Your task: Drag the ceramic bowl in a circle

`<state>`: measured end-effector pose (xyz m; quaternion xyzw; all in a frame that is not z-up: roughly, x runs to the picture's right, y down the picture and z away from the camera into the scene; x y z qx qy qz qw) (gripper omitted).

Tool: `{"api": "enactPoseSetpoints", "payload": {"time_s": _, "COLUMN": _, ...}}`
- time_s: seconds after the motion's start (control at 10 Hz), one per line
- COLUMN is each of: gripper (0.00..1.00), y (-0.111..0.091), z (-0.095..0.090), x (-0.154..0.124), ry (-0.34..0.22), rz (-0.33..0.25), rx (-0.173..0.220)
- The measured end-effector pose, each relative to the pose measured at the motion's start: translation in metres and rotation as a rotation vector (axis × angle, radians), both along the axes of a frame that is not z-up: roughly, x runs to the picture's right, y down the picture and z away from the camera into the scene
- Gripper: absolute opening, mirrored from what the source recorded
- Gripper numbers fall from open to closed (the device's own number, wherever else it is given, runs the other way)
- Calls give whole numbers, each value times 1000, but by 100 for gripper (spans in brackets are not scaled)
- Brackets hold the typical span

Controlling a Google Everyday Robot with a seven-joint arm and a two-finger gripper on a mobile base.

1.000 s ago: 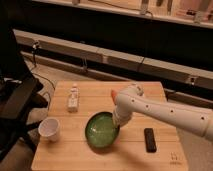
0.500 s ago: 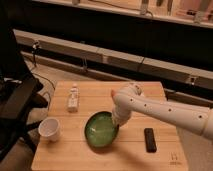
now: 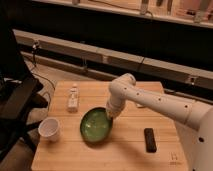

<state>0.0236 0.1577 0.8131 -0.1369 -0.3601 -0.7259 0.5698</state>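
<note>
The ceramic bowl (image 3: 95, 126) is a wide, shallow, glossy green bowl with a darker rim, lying near the middle of the wooden table (image 3: 65, 155). My white arm reaches in from the right and bends down to the bowl's right rim. The gripper (image 3: 109, 117) sits at that rim, at the bowl's upper right edge. The arm's wrist covers most of it.
A small white cup (image 3: 49, 129) stands left of the bowl. A small white bottle (image 3: 73, 97) lies at the back left of the table. A black remote-like object (image 3: 149, 139) lies to the right of the bowl. A dark chair (image 3: 17, 100) stands left of the table.
The bowl has slid a little toward the left and back of the table, with the gripper staying at its right rim.
</note>
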Motion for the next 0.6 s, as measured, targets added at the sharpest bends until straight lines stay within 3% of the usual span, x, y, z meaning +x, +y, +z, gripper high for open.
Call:
{"api": "enactPoseSetpoints", "payload": {"time_s": 0.3, "gripper": 2, "y": 18, "z": -19, "x": -22, "ry": -76, "rz": -38, "rx": -28}}
{"api": "enactPoseSetpoints", "payload": {"time_s": 0.6, "gripper": 12, "y": 69, "z": -57, "x": -25, "ry": -122, "rz": -130, "rx": -124}}
